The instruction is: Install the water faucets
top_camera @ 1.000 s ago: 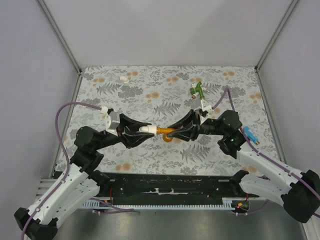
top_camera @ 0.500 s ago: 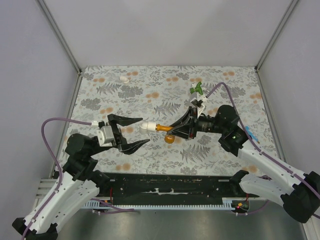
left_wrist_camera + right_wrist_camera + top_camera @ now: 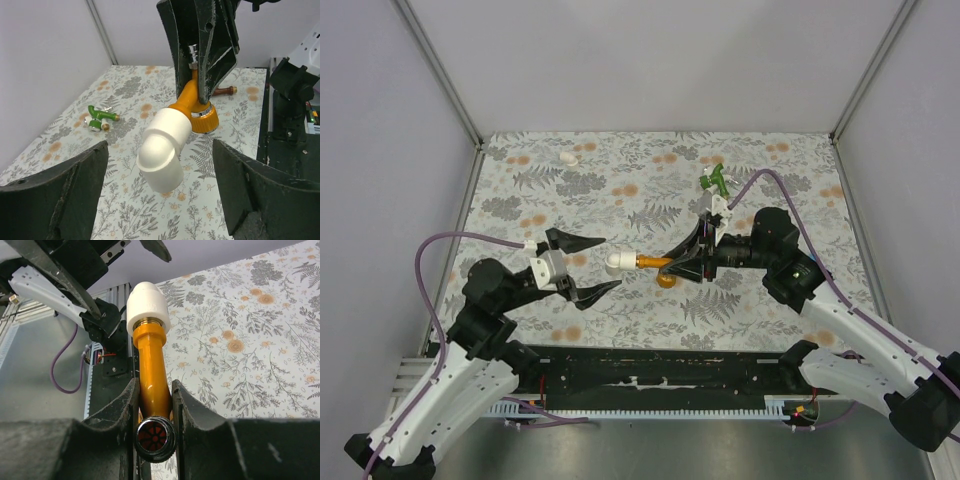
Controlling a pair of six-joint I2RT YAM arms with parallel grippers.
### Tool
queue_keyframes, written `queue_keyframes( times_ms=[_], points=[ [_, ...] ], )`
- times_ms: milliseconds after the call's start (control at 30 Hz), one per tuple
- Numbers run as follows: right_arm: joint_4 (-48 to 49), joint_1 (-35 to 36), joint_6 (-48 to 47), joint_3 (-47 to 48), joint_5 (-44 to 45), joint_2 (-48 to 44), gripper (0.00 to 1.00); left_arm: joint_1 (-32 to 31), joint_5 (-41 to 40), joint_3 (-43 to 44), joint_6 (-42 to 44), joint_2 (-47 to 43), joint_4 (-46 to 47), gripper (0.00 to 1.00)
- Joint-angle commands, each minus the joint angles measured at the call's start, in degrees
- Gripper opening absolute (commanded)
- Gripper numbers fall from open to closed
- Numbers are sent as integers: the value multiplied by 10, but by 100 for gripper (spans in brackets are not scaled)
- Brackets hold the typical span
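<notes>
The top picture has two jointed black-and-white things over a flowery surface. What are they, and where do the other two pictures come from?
Those are two robot arms bolted at the near edge of a table. The top picture is from a fixed camera above and behind them; the other two are from a camera on each wrist. The right end effector is shut on an orange faucet with a white fitting on its end. The left end effector is open, its fingers either side of that fitting, not touching. On the table lie a green faucet, a dark red faucet and a small white piece.
</notes>
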Motion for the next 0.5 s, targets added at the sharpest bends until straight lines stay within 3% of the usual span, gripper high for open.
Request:
queue_keyframes(
  times_ms=[0,467],
  points=[
    [10,-2,-73,35,-43,-5,0,1,38,25,19,21,-15,89],
    [-5,0,-127,62,-85,24,0,0,106,34,-26,83,3,82]
  ],
)
